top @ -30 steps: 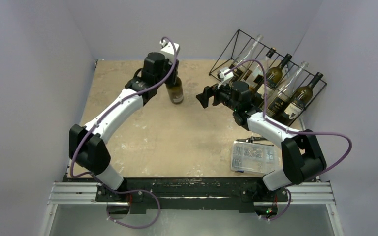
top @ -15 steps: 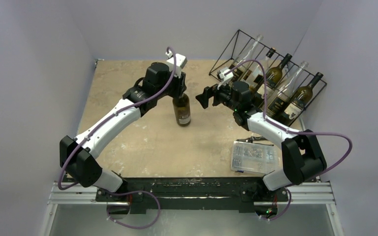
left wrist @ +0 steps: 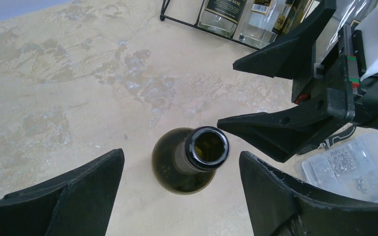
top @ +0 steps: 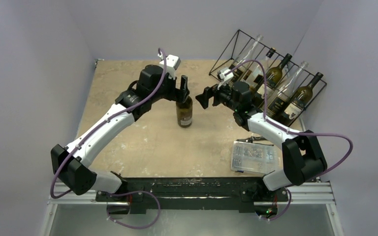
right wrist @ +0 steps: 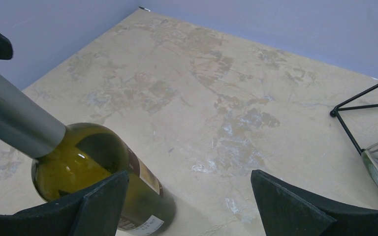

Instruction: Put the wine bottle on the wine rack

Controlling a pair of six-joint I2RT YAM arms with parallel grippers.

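Wine bottle (top: 184, 110): stood upright at the middle of the table (top: 142, 137).
Left gripper (top: 183, 86): hung over the bottle's mouth, one finger on either side, apart from it.
Right gripper (top: 204, 98): just right of the bottle.
Wine rack (top: 236, 42): far right corner, racked bottles (top: 275, 81) lying in its slots.
Parts box (top: 253, 156): near right, before the rack.

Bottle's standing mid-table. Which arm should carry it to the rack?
Right, I'd judge. The right gripper is open beside the wine bottle, and the wine rack stands on its side. The left gripper is open over the neck, farther from the rack.
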